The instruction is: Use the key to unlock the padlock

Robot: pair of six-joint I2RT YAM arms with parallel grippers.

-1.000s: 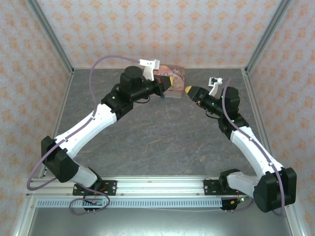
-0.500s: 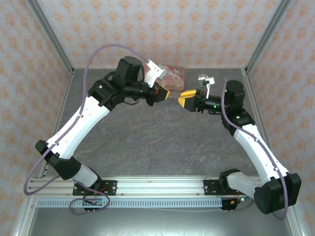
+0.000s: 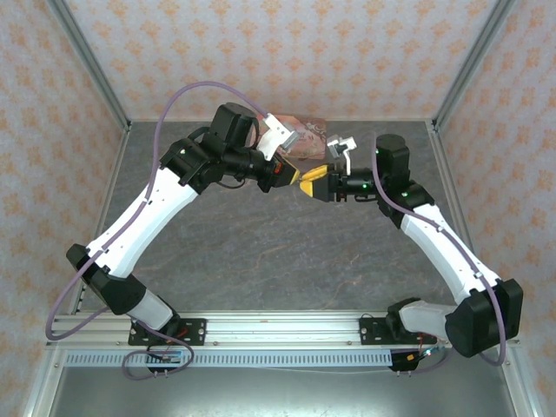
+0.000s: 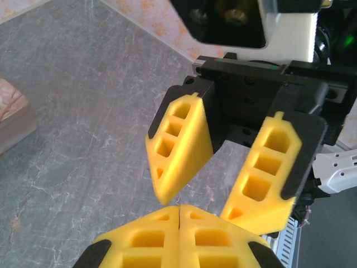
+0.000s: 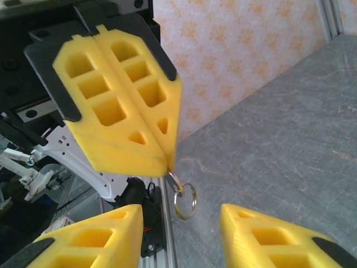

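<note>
My left gripper (image 3: 291, 171) is shut, and in the right wrist view a small metal key (image 5: 174, 180) sticks out from between its yellow fingertips (image 5: 159, 156), with a wire key ring (image 5: 185, 202) hanging from it. My right gripper (image 5: 179, 212) is open and faces the left one tip to tip, one finger on each side of the ring without touching it. In the left wrist view the shut left gripper (image 4: 178, 208) sits just under the spread right fingers (image 4: 181, 145). Both meet above the table's middle back (image 3: 306, 182). The padlock is out of view.
A pink illustrated tin (image 3: 304, 135) lies at the back of the grey table (image 3: 287, 252), just behind the grippers; its corner (image 4: 11, 114) shows in the left wrist view. Patterned walls and metal frame posts close in the table on three sides.
The left gripper has moved away from the tin, toward the front of the table. The right gripper has moved left to meet it, so the two now face each other tip to tip.
</note>
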